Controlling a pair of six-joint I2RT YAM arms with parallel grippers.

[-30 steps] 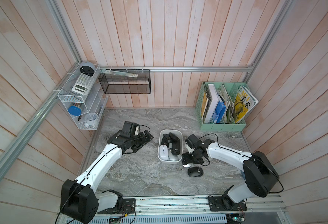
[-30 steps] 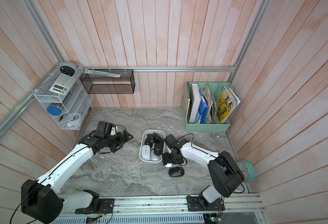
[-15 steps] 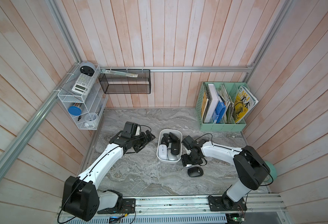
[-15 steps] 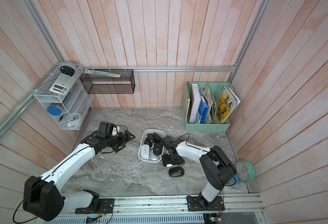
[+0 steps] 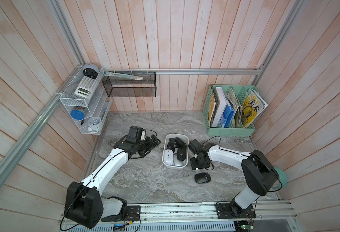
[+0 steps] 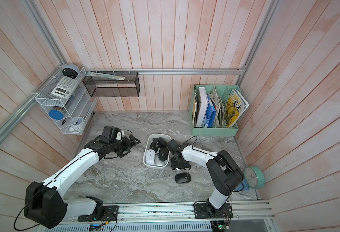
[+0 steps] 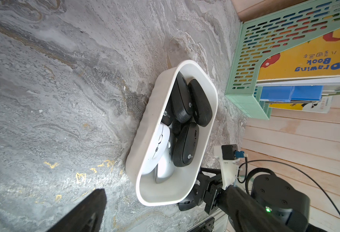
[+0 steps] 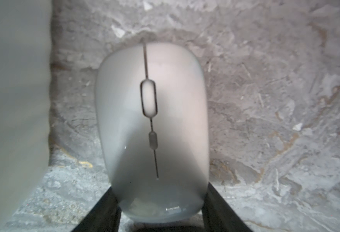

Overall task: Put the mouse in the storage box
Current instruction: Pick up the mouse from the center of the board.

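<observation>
Beside the storage box (image 8: 14, 100), only the right wrist view shows the right hand (image 8: 160, 190) clasping a white mouse (image 8: 153, 112).

Pale pink plank walls (image 5: 165, 40) enclose a grey marble tabletop (image 5: 145, 186).

Glossy white plastic mouse (image 8: 152, 130); storage box (image 7: 143, 140) smooth, probably matt plastic.
</observation>
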